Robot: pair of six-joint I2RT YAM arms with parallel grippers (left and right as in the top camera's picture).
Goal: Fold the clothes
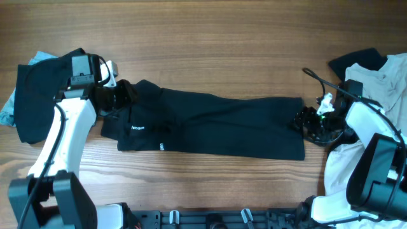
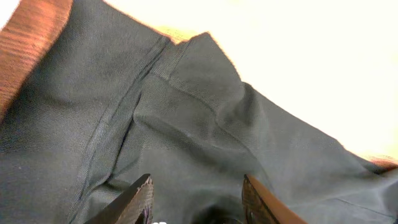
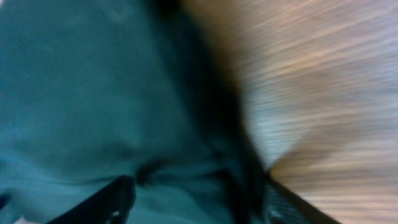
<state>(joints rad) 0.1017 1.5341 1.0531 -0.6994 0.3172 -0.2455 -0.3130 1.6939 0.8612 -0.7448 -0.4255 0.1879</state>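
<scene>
Spanning the wooden table (image 1: pixel 222 38) lengthwise: black garment (image 1: pixel 222 127), laid flat as one long band. Bears small white lettering (image 1: pixel 137 127) near its left end.

Left gripper (image 1: pixel 116 95): hovers above the band's left end, over bunched cloth. Fingers (image 2: pixel 134 202) set wide apart in the wrist view, dark fabric rising between them, not pinched.

Right gripper (image 1: pixel 306 121): rests at the band's right end. Wrist view blurred; fingers (image 3: pixel 115 199) spread, straddling the garment's edge beside bare wood, nothing clamped.

Heap of black and pale blue clothes (image 1: pixel 28 89) at far left. Pile of white and black clothes (image 1: pixel 375 70) at far right.
</scene>
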